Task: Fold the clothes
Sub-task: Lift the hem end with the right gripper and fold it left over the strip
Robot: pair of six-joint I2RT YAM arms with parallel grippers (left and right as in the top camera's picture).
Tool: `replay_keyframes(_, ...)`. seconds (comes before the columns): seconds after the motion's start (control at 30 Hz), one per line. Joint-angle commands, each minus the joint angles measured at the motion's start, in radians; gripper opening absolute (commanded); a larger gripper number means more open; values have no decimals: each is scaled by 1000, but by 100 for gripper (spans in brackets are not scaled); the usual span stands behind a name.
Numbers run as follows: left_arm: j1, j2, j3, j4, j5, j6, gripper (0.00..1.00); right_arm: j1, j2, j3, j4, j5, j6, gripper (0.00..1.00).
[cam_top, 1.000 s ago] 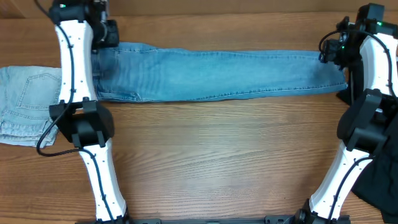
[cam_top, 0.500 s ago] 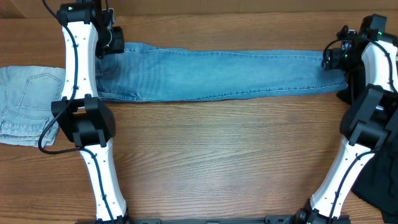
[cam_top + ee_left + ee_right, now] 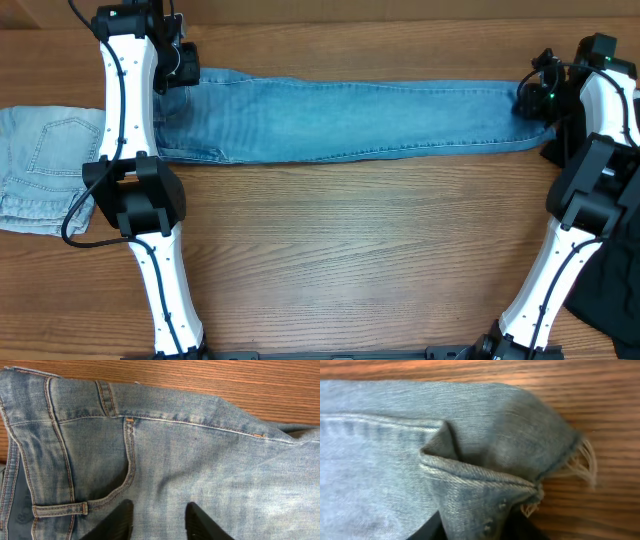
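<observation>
**Jaws split: right one pinched on the hem, left one parted over the waist**

Jaws of the right gripper (image 3: pixel 475 527) are closed on a raised fold of denim at the frayed hem (image 3: pixel 560 460), which is gathered up between the two fingers. The left gripper (image 3: pixel 159 521) has its fingers (image 3: pixel 118 521) standing apart with flat denim between them, just below the belt loop (image 3: pixel 59 509). No fold is lifted there, so it appears to hold nothing.

The medium-blue denim jeans (image 3: pixel 350 120) lie stretched in one long strip along the far side of the brown wooden table (image 3: pixel 350 250), waist at the left and leg ends at the right. A paler light-blue pair of jeans (image 3: pixel 40 170) lies beyond the waist end, and a black garment (image 3: pixel 610 295) sits at the near right corner.

The step in hand looks like securing the leg ends before bringing them over to the waist. To do it well, the right jaws should close on every layer at the hem, not only the top one. The right pinch looks shallow and close to the fray, so a deeper bite would be safer. Lift the leg ends evenly, keep the cloth taut enough to avoid wrinkles, and lay the hem square on the waistband (image 3: pixel 75 390).
</observation>
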Motion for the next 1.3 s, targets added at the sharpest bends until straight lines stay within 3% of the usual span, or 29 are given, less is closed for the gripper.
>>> replay_keyframes(0.0, 5, 5, -11, 3, 3, 20, 28, -11, 12, -15, 15, -3, 12, 4)
replay_keyframes(0.07, 5, 5, -11, 2, 3, 20, 22, -23, -19, -15, 23, 57, 38, 4)
replay_keyframes(0.17, 6, 5, -8, 3, 3, 20, 22, -63, -61, 32, 8, 164, 107, 4)
replay_keyframes(0.37, 6, 3, 58, -25, 3, 19, 25, -183, -85, 148, -60, 164, 105, 4)
replay_keyframes(0.5, 5, 3, 150, -62, 68, 1, 22, -179, -136, 177, -70, 142, 102, 4)
replay_keyframes(0.77, 5, 3, 194, -81, 86, -9, 22, 45, -177, 220, -207, 157, 207, 4)
replay_keyframes(0.97, 11, 3, 194, -111, 34, -10, 30, 280, -177, 474, -421, 156, 415, 4)
replay_keyframes(1.27, 14, 3, 194, -141, 33, -6, 31, 568, -152, 499, -389, 167, 643, 4)
